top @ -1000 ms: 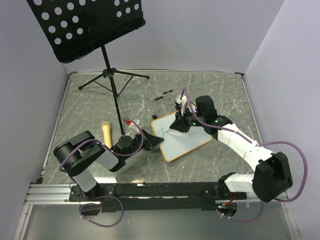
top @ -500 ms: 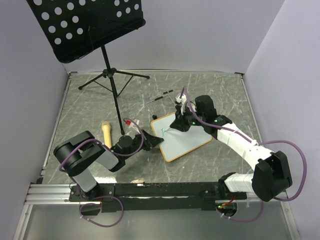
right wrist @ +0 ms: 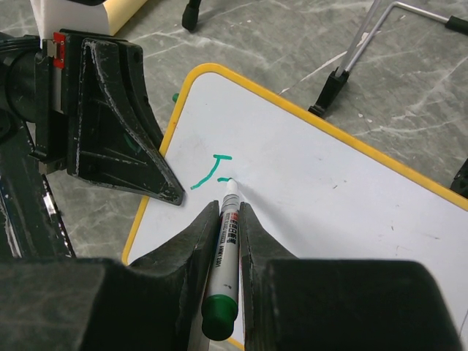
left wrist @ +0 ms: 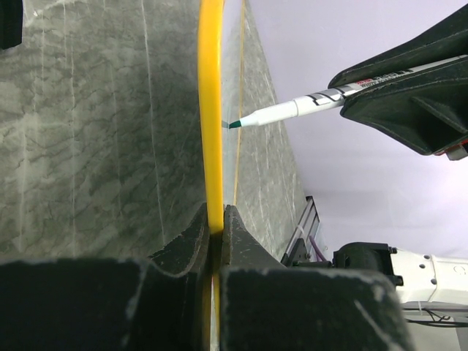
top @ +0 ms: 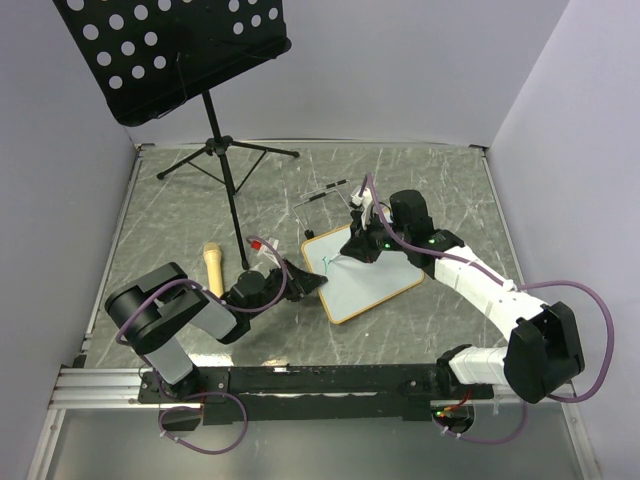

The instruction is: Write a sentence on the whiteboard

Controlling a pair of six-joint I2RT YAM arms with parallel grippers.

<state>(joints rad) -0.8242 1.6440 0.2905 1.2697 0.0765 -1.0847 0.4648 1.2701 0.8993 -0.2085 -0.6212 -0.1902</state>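
Observation:
The whiteboard [top: 370, 280], white with a yellow-tan frame, is held tilted above the grey table. My left gripper [top: 318, 283] is shut on its left edge; in the left wrist view the yellow frame [left wrist: 210, 110] runs straight up from between the pinched jaws of that gripper [left wrist: 216, 219]. My right gripper [top: 352, 250] is shut on a white marker with a green end cap [right wrist: 225, 248]. Its tip touches the board surface [right wrist: 329, 183] just below a green "T"-like stroke [right wrist: 212, 170]. The marker tip [left wrist: 241, 123] also shows against the board in the left wrist view.
A black perforated music stand [top: 190, 60] on a tripod [top: 225, 160] stands at the back left. A tan cylindrical object [top: 213, 268] lies left of the board. A thin wire easel [top: 320, 200] lies just behind it, and walls enclose three sides.

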